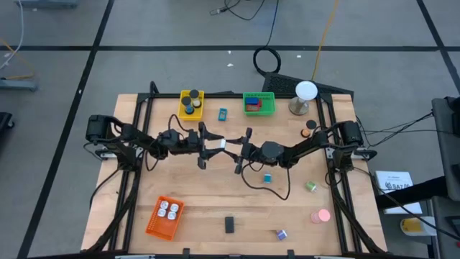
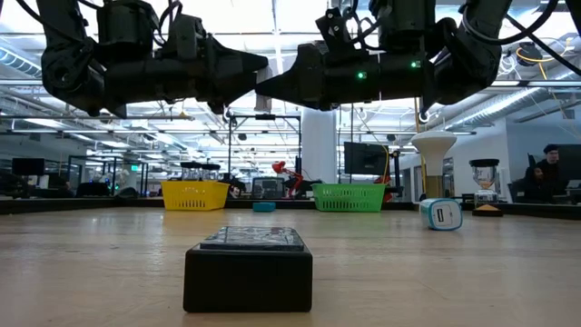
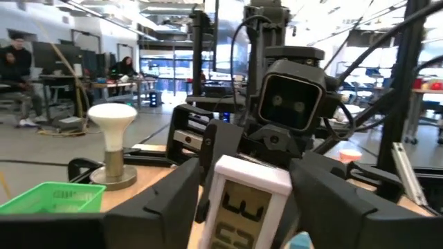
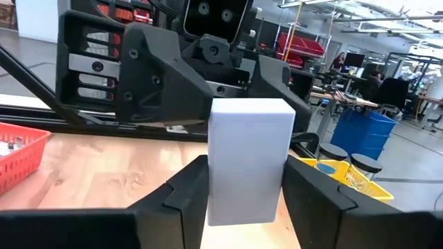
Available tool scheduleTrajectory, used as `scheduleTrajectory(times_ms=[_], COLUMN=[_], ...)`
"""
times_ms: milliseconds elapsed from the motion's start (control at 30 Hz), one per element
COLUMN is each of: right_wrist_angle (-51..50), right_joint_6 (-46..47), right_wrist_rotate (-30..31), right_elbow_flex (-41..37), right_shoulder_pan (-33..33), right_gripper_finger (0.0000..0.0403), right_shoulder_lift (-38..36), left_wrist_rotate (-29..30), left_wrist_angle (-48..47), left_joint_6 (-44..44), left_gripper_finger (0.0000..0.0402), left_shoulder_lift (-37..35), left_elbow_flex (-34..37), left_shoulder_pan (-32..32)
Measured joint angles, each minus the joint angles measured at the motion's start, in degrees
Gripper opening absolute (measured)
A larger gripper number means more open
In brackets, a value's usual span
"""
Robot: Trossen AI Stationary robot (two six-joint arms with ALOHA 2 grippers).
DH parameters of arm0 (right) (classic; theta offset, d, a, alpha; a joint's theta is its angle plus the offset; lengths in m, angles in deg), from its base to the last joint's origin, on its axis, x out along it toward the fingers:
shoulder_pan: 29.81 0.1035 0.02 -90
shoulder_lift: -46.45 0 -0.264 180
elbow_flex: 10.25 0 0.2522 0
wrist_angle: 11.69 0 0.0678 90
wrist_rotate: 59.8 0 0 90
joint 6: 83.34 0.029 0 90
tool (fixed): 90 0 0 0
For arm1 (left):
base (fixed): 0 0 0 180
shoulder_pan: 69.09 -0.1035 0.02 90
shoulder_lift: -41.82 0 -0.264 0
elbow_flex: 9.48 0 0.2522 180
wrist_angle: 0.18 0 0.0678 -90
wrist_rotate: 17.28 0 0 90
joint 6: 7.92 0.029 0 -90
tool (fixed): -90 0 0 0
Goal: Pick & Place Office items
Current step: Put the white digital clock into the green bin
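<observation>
A white device with a grey display [image 3: 242, 207] hangs in mid-air over the table's middle [image 1: 220, 144], between my two grippers, which meet tip to tip. My left gripper [image 1: 210, 146] comes level from the table's left. Its fingers [image 3: 173, 200] stand close on either side of the device's display end, with a thin dark gap showing, so it is open. My right gripper [image 1: 236, 150] comes level from the right and is shut on the device's plain white back end [image 4: 249, 159]. In the low view both grippers [image 2: 263, 80] hide part of the device. My right gripper pinches the white device by its two side faces [image 4: 220, 197] between its two fingers [image 4: 187, 200]. The fingers point level from the table's right side. The device is lifted clear of the table, with its other end between my left gripper's fingers.
At the far edge stand a yellow basket [image 1: 191, 103], a green basket [image 1: 259, 103] and a white ball on a stand [image 1: 305, 97]. An orange basket [image 1: 165, 217] sits near left. Loose pieces: black block [image 1: 230, 224], cyan clip [image 1: 267, 178], green clip [image 1: 311, 186], pink piece [image 1: 320, 215].
</observation>
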Motion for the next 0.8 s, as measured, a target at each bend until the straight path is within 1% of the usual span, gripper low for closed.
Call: scheduleTrajectory(times_ms=[133,267,367,467,533,633,700,800], right_wrist_angle=[-0.4,-5.9,-12.7,-22.3,-29.2,-36.5,-42.1,-51.8], right_joint_6=[-0.1,2.3,3.8,8.8,12.9,16.8,20.2,23.9], right_wrist_rotate=[0.2,0.5,4.4,9.7,11.8,14.0,13.9,13.7], right_elbow_flex=[0.0,0.0,0.0,0.0,0.0,0.0,1.0,4.6], right_shoulder_pan=[-0.2,-1.6,-3.0,-5.7,-8.6,-13.4,-16.6,-20.8], right_gripper_finger=[0.0148,0.0155,0.0156,0.015,0.0148,0.0153,0.0155,0.0153], right_shoulder_lift=[-0.4,-4.0,-8.2,-14.7,-19.3,-24.1,-25.9,-26.2], left_wrist_rotate=[0.5,1.4,2.9,3.5,3.5,4.2,5.6,7.9], left_wrist_angle=[-0.2,-0.3,-2.6,-7.8,-11.9,-15.1,-15.9,-15.8], left_joint_6=[3.5,8.2,9.1,9.2,8.7,8.6,8.7,8.9], left_gripper_finger=[0.0258,0.0275,0.0279,0.0274,0.0261,0.0226,0.0195,0.0143], left_shoulder_lift=[-2.3,-7.9,-13.4,-18.4,-21.1,-23.4,-23.8,-23.8], left_elbow_flex=[0.6,3.0,5.7,8.7,10.6,13.3,15.3,17.5], left_shoulder_pan=[-0.1,-0.6,-1.9,-3.5,-4.5,-5.0,-5.0,-4.7])
